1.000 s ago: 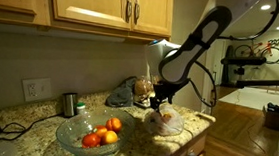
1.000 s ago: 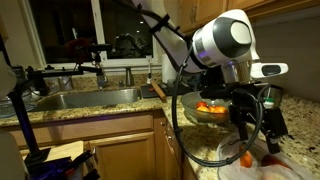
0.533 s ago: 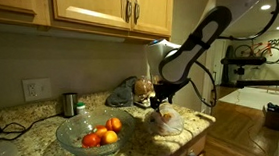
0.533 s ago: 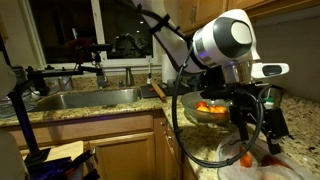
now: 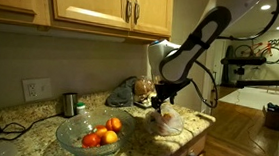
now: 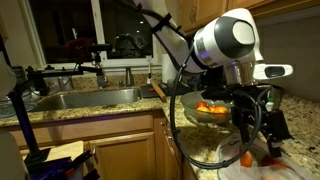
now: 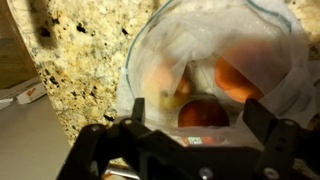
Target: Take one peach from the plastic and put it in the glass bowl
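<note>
Now, tool (image 7: 188, 128) apart over one plastic (image 7: 205, 30), four peaches (image 5: 106, 136) in one glass bowl (image 5: 69, 133)

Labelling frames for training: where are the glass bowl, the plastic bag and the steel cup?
glass bowl (image 5: 68, 133), exterior view, left wall.
plastic bag (image 5: 173, 123), exterior view, right side of film.
steel cup (image 5: 68, 104), exterior view, side wall.

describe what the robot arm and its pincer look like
The arm is built of fat, rounded white segments with dark bands at the joints. Black cables hang in loose loops beside it. The pincer is black and blocky, with two broad, flat fingers on a wide dark base.
</note>
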